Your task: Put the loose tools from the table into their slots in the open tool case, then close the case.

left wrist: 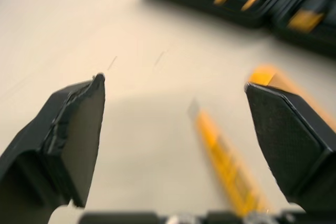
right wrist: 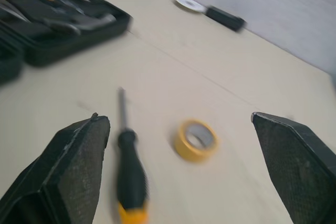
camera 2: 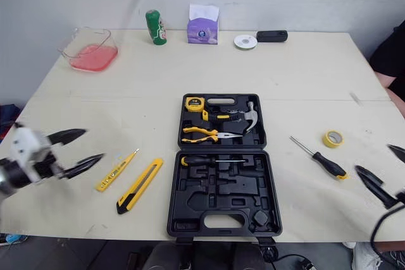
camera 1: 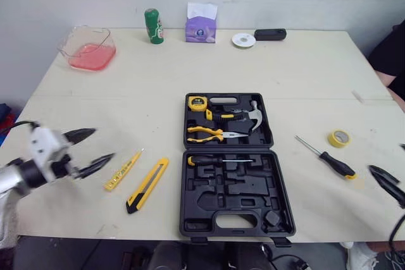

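Over the counter, head views: we look down on a pale counter [camera 1: 126, 93] with the open tool case [camera 1: 183, 194] lying near its front edge, lid flat behind the base.
Case lid: we see a tape measure [camera 1: 198, 102], pliers [camera 1: 212, 134] and a hammer [camera 1: 253, 113] seated in their slots.
Case base: a stowed driver [camera 1: 218, 160] lies along the back row.
Left of the case: a yellow tester pen [camera 1: 123, 170] and a yellow-and-black utility knife [camera 1: 147, 184] lie near each other, not touching, both at a slant.
Right of the case: a loose screwdriver [camera 1: 329, 158] lies on the counter, with a yellow tape roll [camera 1: 339, 138] just beside its handle.
Left gripper [camera 1: 104, 143]: we find it above the counter, left of the tester pen, its fingers spread and gripping nothing.
Right gripper [camera 2: 373, 158]: it hangs at the counter's right edge, just right of the loose screwdriver, fingers spread, touching no tool.
Back of the counter: a clear tub [camera 1: 88, 49] with pink contents, a green can [camera 1: 154, 26], a purple tissue box [camera 1: 200, 24], a white disc [camera 1: 243, 40] and a black device [camera 1: 270, 34].
Right edge: part of a person [camera 1: 389, 55] in dark clothing.
Left wrist view: the fingers [left wrist: 68, 135] stand wide apart; we see the tester pen on the counter between them, the utility knife close by one finger, and the case beyond.
Right wrist view: the fingers [right wrist: 68, 171] stand wide apart; the loose screwdriver and tape roll lie on the counter between them, and the case, white disc and black device sit farther off.
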